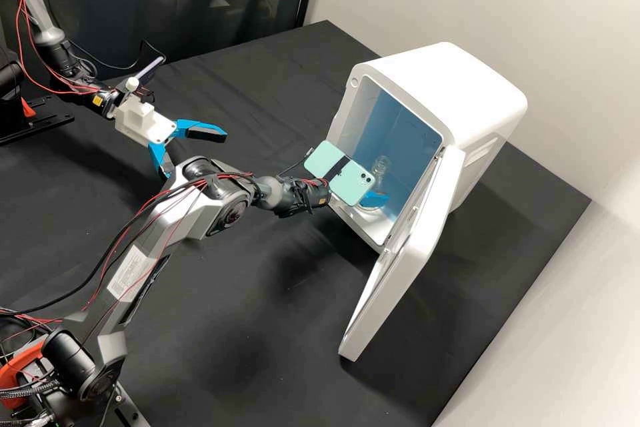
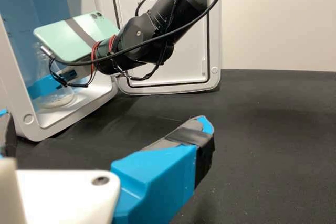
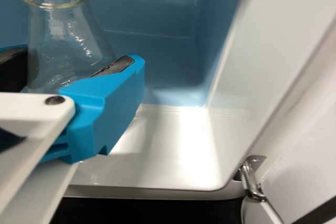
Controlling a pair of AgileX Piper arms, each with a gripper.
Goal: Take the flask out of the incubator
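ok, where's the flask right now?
The flask stands upright inside the open incubator, on its floor, with the right end effector at its base.

I find the door [image 1: 400, 260] of the incubator [image 1: 467, 100] swung wide, its mouth open. My right arm [image 1: 280, 195] occupies that mouth. Inside, bare floor lies between the flask [image 3: 63, 40] and the hinge-side wall. The bench [image 1: 267, 320] before the incubator is passable.
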